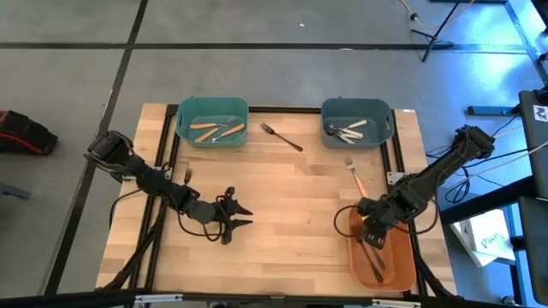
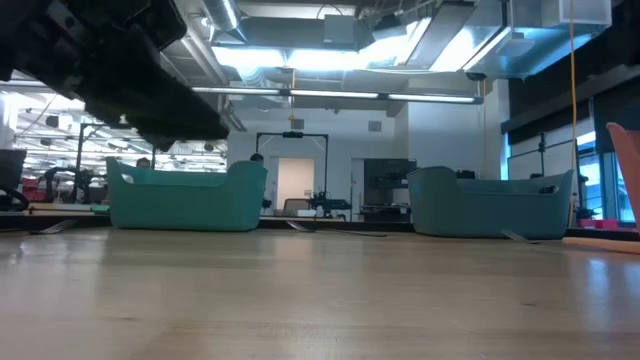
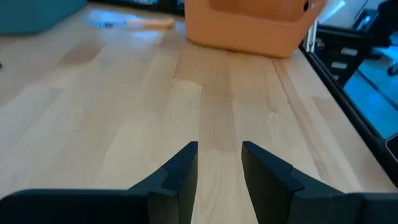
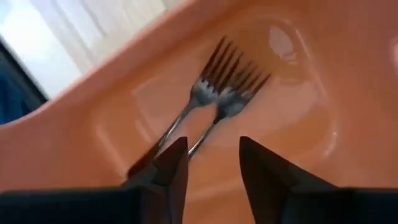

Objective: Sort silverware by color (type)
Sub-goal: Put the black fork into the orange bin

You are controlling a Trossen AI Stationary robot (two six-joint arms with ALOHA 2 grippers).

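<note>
Two all-metal forks lie side by side in the orange bin at the table's near right corner, and we see our right pincer hanging just above that bin's far end, its fingers a little apart with nothing between them. From the right wrist view the two forks' tines point away from the fingers, heads touching or nearly so. Our left pincer sits low over the bare wood near the table's middle, toward the near edge, its fingers slightly apart and empty. At the far edge stand two teal bins: the left teal bin holds utensils with orange-tan handles, and the right teal bin holds pale-handled utensils. Between those bins, a dark metal fork lies loose on the table, angled. Another fork with an orange handle lies on the table near the right edge, between the right teal bin and the orange bin. In the low view we see both teal bins standing across the far side of the table.
</note>
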